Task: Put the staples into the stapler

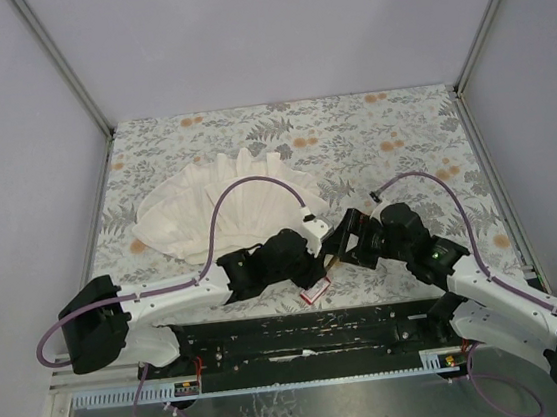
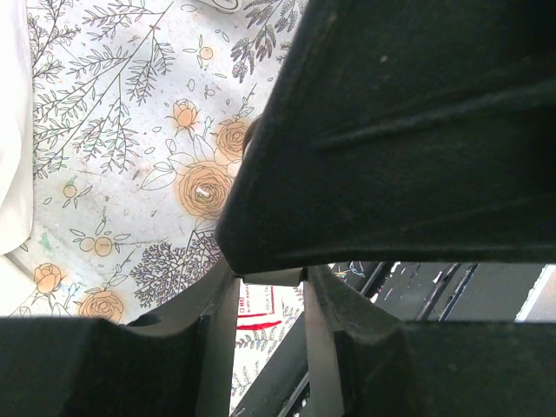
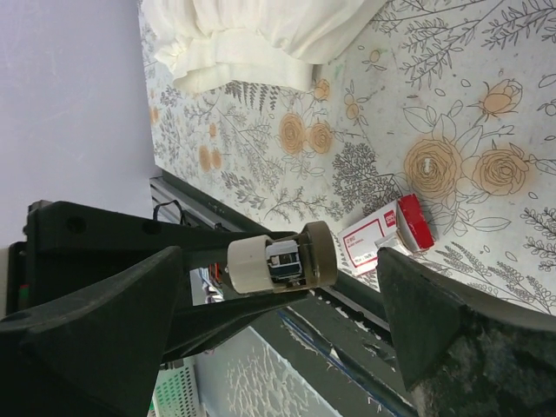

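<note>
The red staple box (image 1: pixel 315 292) lies just nearside of both tools, long axis near-left to far-right. The right tool (image 3: pixel 278 259) gapes wide and empty; the left tool (image 2: pixel 271 291) is narrowly parted, and its hold cannot be told.

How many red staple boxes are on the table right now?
1. The red box lies on the floral table, near the middle of its front edge. Another could be hidden under the white cloth.
</note>
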Available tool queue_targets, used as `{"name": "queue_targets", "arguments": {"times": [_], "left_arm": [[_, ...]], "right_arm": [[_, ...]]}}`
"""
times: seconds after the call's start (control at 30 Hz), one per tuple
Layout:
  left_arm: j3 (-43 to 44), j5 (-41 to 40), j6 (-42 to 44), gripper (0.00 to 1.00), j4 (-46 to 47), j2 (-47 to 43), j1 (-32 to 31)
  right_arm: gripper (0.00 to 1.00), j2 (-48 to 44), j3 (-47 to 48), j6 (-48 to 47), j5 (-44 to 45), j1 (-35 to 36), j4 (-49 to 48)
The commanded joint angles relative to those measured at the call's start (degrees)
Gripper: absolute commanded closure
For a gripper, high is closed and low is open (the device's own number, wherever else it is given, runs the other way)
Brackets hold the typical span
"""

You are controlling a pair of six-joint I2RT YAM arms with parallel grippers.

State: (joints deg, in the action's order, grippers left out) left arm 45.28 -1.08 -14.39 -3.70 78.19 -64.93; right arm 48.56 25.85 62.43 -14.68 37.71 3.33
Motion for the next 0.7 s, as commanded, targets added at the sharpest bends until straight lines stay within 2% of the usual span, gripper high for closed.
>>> {"name": "queue_targets", "arguments": {"times": [0.0,0.27,0.47,0.67], "left_arm": [[1.1,-0.7,0.7,1.0,3.4,-0.9,-0.4],[0.8,0.7,0.7,1.0,4.4,-1.3,-0.4],[-4.1,8.4,-0.5,1.0,10.6,-6.0,0.4],[-7.8,21.8,-4.9,1.0,12.2,-11.1,5.5]], "right_arm": [[0.01,-2.1,0.0,0.6,0.1,0.3,-1.8],[0.0,-2.1,-0.3,0.7,-0.6,0.3,-2.2],[0.01,-3.9,2.4,-1.5,1.5,0.3,1.2],[0.01,-7.8,8.2,-5.7,6.8,0.2,9.7]]}}
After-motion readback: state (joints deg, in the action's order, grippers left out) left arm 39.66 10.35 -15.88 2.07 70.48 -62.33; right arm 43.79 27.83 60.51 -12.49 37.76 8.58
